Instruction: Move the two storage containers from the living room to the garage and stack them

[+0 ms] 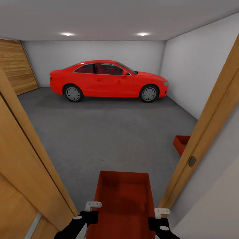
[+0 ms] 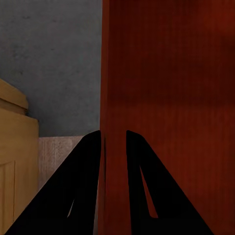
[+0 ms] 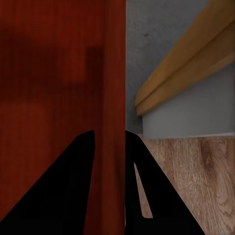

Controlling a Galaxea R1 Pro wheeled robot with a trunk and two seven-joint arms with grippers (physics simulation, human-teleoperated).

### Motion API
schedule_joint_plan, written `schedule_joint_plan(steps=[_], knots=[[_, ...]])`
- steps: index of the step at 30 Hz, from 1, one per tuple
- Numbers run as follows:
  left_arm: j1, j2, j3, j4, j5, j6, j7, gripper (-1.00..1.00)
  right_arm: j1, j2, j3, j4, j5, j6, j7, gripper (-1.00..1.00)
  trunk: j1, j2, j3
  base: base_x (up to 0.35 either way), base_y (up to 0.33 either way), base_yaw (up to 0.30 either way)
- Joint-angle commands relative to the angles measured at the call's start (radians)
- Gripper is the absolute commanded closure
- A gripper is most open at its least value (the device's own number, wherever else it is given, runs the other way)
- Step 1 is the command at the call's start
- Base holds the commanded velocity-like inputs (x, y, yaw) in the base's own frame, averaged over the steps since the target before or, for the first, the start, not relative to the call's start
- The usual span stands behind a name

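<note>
I hold one orange-red storage container (image 1: 123, 196) low in front of me, in the doorway facing the garage. My left gripper (image 1: 94, 207) is shut on its left wall (image 2: 166, 73), fingers (image 2: 88, 166) straddling the rim. On the opposite wall (image 3: 49, 73) my right gripper (image 1: 160, 212) is shut the same way. The left gripper (image 2: 113, 139) and right gripper (image 3: 110, 137) each show the thin wall between the pads. A second storage container (image 1: 181, 142) rests on the dark grey garage floor (image 1: 106, 132) at the right, half hidden by the door frame.
Wooden door frame posts stand close at the left (image 1: 30, 149) and right (image 1: 212, 126). A red car (image 1: 109, 79) is parked across the far wall. A wooden door (image 1: 15, 66) is at the back left. Light wood planks (image 3: 196, 171) lie under me.
</note>
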Motion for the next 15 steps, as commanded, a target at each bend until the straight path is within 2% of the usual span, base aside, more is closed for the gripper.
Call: schedule_joint_plan(steps=[1,12,15], knots=[[-0.001,0.001,0.002,-0.004,-0.016,0.007,0.017,1.0,-0.001,-0.02,0.006,0.002,-0.012,-0.003,-0.01,1.0,0.0,-0.002,-0.002,0.0,0.0,0.0],[-0.001,0.0,0.003,-0.005,-0.016,0.007,0.017,1.0,-0.001,-0.02,0.006,0.002,-0.013,-0.003,-0.01,1.0,0.0,-0.002,-0.002,0.001,0.0,0.0],[-0.001,0.0,0.003,-0.004,-0.016,0.012,0.017,1.0,-0.001,-0.02,0.006,0.002,-0.013,-0.003,-0.01,1.0,0.0,-0.002,-0.002,0.153,0.0,0.0]])
